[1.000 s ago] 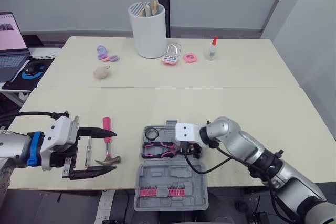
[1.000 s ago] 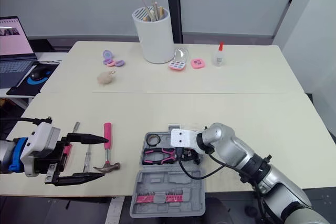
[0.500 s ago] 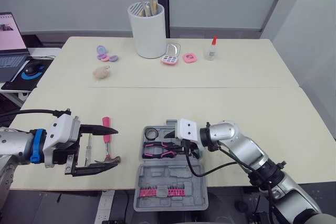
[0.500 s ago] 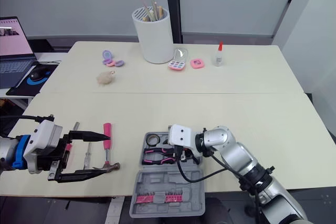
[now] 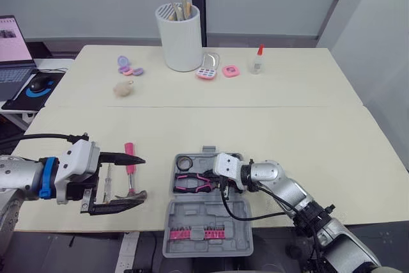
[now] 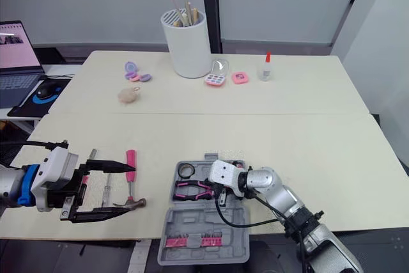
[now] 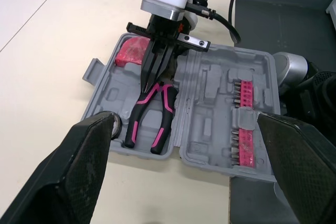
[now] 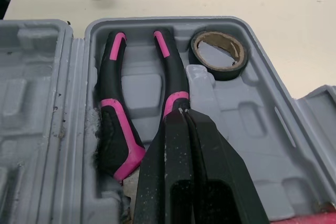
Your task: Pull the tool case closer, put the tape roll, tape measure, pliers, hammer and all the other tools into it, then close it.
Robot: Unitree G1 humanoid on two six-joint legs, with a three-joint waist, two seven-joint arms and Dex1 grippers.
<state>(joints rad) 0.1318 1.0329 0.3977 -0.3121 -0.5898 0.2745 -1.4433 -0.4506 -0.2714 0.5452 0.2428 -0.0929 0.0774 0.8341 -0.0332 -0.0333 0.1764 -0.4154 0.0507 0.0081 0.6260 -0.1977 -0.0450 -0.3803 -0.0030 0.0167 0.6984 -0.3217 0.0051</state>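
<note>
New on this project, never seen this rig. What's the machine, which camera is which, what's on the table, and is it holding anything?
It is a humanoid robot with two arms, each ending in a black two-finger gripper. The two wide pictures come from a stereo camera on its head, looking down over a table. The two close-ups come from cameras on the wrists, each looking along that gripper's fingers.

At the table's front edge lies an open grey tool case with pliers and a tape roll in it. The right gripper is shut and holds nothing, with its tips at the pliers. The left gripper is open, close to a pink-handled hammer lying on the table. Further back stand a white holder and a glue bottle.
</note>
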